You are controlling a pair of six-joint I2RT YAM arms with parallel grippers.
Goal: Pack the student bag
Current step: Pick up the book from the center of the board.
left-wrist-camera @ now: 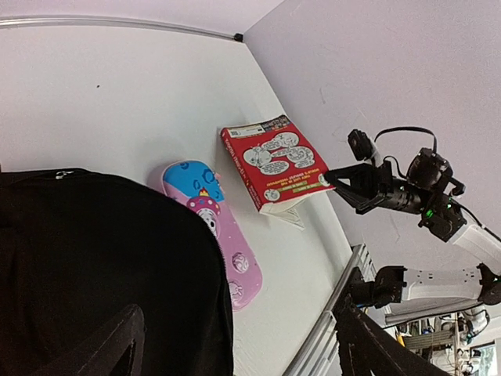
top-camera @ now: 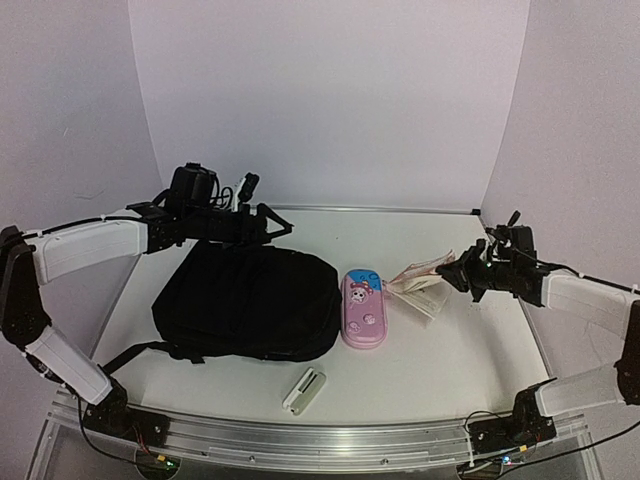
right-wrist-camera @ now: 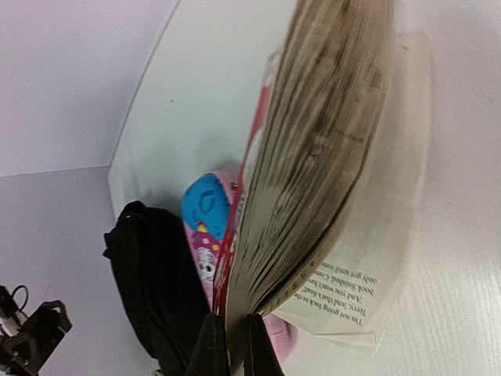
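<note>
Setting: a white table (top-camera: 420,370) closed in by pale lavender walls (top-camera: 330,100).
Left claw (top-camera: 278,224): at the back left, over the far edge of the bag, fingers spread wide, nothing between them.
Student bag (top-camera: 250,300): a large black backpack lying flat on the left half of the table, one strap trailing towards the near edge.
Small white and green object (top-camera: 304,390): alone near the front edge; what it is cannot be told.
Pencil case (top-camera: 362,310): pink and blue with a cartoon figure, just beside the bag's right side.
Book (top-camera: 425,280): a red-covered paperback right of the case, tilted, pages fanning.
Right claw (top-camera: 455,275): pinched tight on the book's edge.
</note>
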